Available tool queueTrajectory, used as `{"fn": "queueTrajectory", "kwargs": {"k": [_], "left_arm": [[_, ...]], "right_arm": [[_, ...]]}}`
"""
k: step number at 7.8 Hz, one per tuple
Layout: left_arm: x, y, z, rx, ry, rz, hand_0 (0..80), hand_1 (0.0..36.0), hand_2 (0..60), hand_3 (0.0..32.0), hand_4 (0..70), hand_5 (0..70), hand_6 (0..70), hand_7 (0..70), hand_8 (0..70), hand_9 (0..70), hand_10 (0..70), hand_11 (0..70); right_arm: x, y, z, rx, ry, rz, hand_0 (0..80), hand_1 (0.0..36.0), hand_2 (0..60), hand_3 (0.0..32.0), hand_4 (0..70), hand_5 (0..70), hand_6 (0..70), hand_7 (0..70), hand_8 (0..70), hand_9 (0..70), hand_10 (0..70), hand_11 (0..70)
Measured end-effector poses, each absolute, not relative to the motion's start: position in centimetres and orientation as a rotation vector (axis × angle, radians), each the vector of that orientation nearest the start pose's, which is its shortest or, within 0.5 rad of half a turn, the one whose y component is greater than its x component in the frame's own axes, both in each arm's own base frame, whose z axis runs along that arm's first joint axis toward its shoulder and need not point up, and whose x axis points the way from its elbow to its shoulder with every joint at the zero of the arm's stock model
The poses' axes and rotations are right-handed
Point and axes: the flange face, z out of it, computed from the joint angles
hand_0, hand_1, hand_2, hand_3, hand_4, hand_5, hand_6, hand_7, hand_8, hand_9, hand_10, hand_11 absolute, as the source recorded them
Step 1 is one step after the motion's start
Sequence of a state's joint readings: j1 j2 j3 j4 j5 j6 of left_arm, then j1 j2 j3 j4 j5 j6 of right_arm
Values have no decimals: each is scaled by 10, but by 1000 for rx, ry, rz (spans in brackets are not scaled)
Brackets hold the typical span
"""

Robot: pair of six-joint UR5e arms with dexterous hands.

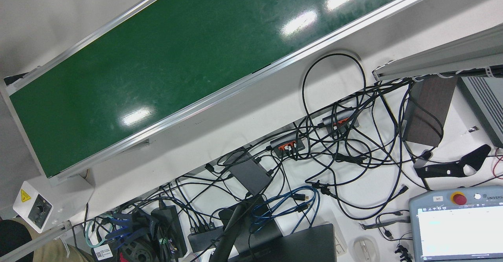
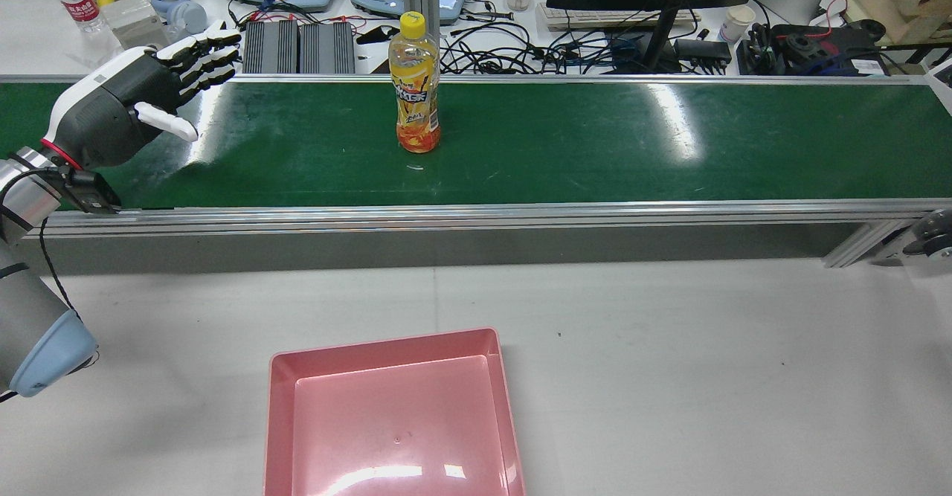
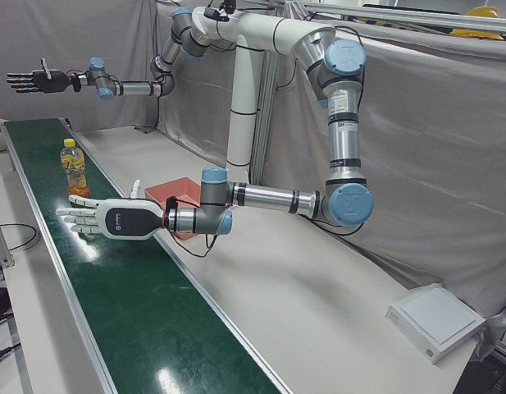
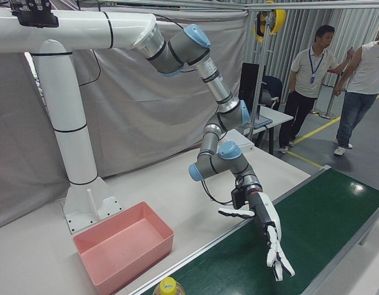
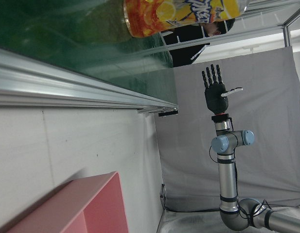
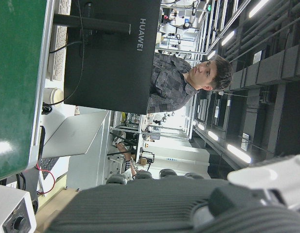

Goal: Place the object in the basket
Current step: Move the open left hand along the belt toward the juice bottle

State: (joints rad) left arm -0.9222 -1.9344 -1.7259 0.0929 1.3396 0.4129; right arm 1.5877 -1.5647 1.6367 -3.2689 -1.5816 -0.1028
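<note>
An orange-drink bottle (image 2: pixel 416 87) with a yellow cap stands upright on the green conveyor belt (image 2: pixel 595 146). It also shows in the left-front view (image 3: pixel 74 168) and the left hand view (image 5: pixel 184 14), and its cap shows in the right-front view (image 4: pixel 168 287). My left hand (image 2: pixel 141 87) is open with its fingers spread. It hovers over the belt well to the left of the bottle and apart from it, as the left-front view (image 3: pixel 113 217) and the right-front view (image 4: pixel 266 236) also show. My right hand (image 3: pixel 35 80) is open and empty, raised high over the belt's far end (image 5: pixel 215 92). The empty pink basket (image 2: pixel 383 347) sits on the white table.
The belt's aluminium side rails (image 2: pixel 476 213) run between the belt and the basket. Cables, monitors and pendants (image 2: pixel 595 35) crowd the desk beyond the belt. The white pedestal (image 4: pixel 78 160) stands behind the basket. People stand at the back (image 4: pixel 315 67).
</note>
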Motion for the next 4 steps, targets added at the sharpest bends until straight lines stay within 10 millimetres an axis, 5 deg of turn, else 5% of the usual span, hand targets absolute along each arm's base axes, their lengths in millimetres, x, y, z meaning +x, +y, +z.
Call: {"fn": "queueTrajectory", "kwargs": {"k": [4], "left_arm": [[259,-597,390,-105,2374,-1432,502,62,0,18,134,162,11,0,78,90,68,110]], "right_arm": [[141,-485,664,-121,2205,-2331,0,0,0,0,0,0,0,0,0,0,0,0]]}}
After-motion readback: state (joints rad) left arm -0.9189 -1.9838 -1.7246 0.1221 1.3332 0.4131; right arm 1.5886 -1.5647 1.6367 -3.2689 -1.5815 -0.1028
